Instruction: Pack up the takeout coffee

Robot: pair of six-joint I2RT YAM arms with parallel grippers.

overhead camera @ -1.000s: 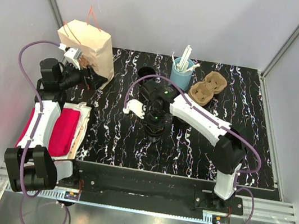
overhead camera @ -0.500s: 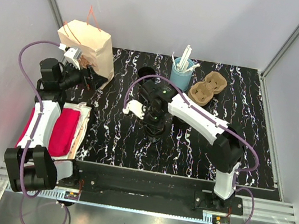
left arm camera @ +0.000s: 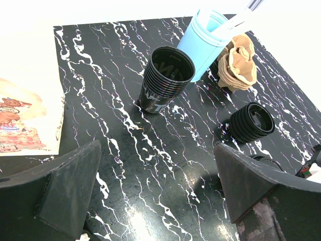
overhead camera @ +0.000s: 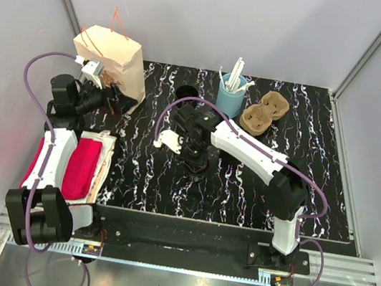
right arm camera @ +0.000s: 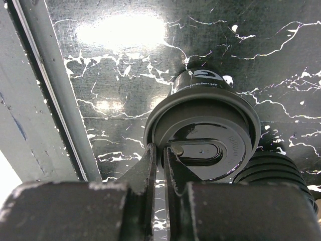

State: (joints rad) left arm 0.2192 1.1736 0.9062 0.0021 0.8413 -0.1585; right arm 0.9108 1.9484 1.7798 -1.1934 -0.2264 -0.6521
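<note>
Upright on the black white-veined marble-pattern table point(overhead camera: 142, 172), roughly mid-table and a little left of centre: small black takeout coffee cup point(right arm camera: 205, 145) with round black plastic lid. Mostly hidden under the right wrist in the top view. Pale logo on the cup wall just under the lid, oval tab in the lid's recess.

Right pincer point(right arm camera: 159, 151) down at the near side of that lid. Fingers point(right arm camera: 148, 168) almost together with only a thin slit between, straddling the lid's raised rim — cannot tell whether pinching the rim or only touching it.

Just beside the cup: ribbed stack of black plastic lids point(right arm camera: 273, 170). Touching or slightly apart, cannot tell.

Left pincer point(left arm camera: 158, 201) wide open, nothing between the fingers point(left arm camera: 70, 186). Hovers by the far left corner of the table, just beside the tan paper bag with a printed picture point(overhead camera: 113, 58).

Toward the far edge:
- Stack of lidless black disposable cups point(left arm camera: 163, 80), upright.
- Just beside it, light-blue cup holding white straws point(left arm camera: 200, 47).
- Close against the blue cup's other side, brown moulded-pulp cup carrier point(left arm camera: 239, 60).

At the left edge, partly under the left arm — red cloth-like pad point(overhead camera: 82, 166) on a pale flat base.
</note>
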